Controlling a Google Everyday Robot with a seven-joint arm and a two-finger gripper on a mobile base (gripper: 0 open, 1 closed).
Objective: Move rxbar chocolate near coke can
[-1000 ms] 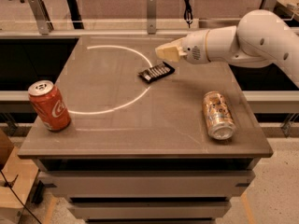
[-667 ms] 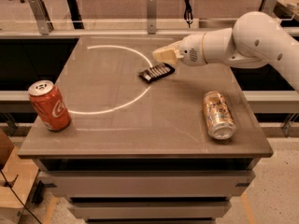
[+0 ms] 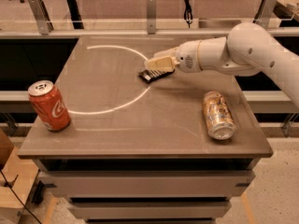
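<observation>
Camera view: the gripper (image 3: pixel 158 64) sits at upper centre, touching or just above the rxbar chocolate (image 3: pixel 149 75) on the table (image 3: pixel 140 139); its opening state cannot be determined. The bar's long axis runs lower left to upper right. The coke can (image 3: pixel 49 105) stands well apart, lower left.

was robot lab | gray test table (image 3: pixel 140 139), rail posts (image 3: pixel 150 13) at 12 o'clock | gripper (image 3: pixel 156 65) hung just 12 o'clock of table center

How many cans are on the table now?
2. The coke can stands upright at the front left; a tan can lies on its side at the right. The hand is at the snack bar, farther back.
</observation>
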